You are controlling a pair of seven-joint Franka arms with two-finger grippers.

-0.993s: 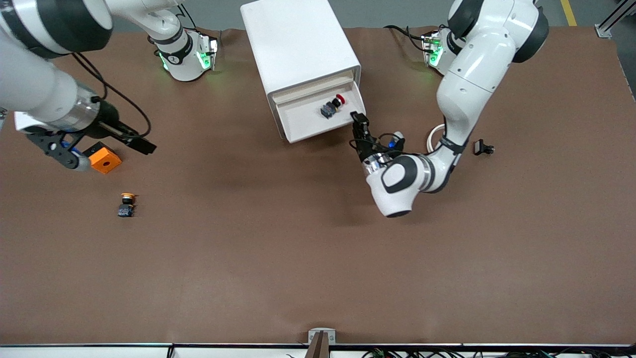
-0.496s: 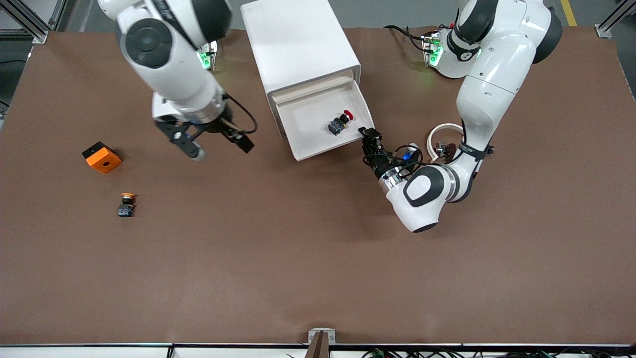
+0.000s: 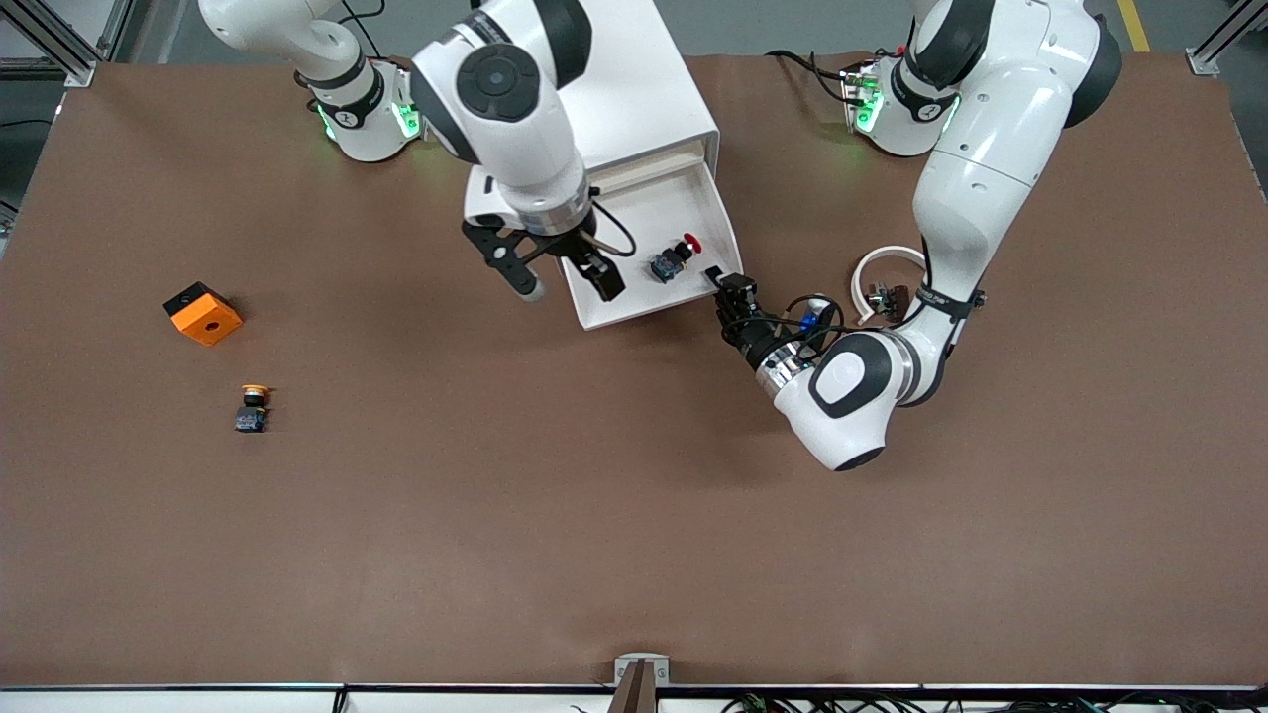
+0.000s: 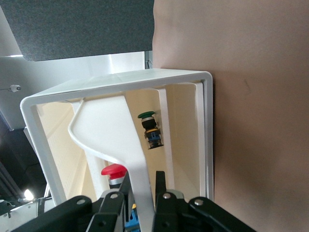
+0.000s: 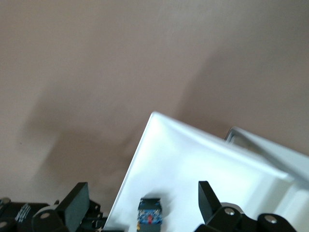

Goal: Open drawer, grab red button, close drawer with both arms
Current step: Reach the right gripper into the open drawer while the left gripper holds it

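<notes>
Drawer (image 3: 649, 259) first, from the front view: an upper one stands pulled out of my white cabinet (image 3: 594, 84), its white tray bare to the camera. The button (image 3: 674, 260) lies on its side in that tray, red cap toward the left arm's end of the table. My left gripper (image 3: 726, 294) is low at the drawer's front corner, fingers closed on the front edge. My right gripper (image 3: 563, 276) hangs over the drawer's edge at the right arm's end, fingers spread wide, one finger over the tray and the other over the bare table (image 3: 634, 515). An orange cube (image 3: 203, 313) and a yellow-capped button (image 3: 252, 407) lie well apart from the cabinet, toward the right arm's end. A white ring (image 3: 874, 277) lies beside my left forearm.

Left wrist view: my two fingers (image 4: 126, 186) pinch the drawer's white front wall (image 4: 140, 188). The red cap shows just beside them, and a green-capped button (image 4: 151, 130) sits lower down inside the cabinet.

Right wrist view: my fingers (image 5: 76, 200) stand wide apart over the tray corner, and the button's blue body (image 5: 150, 212) lies between them below.
</notes>
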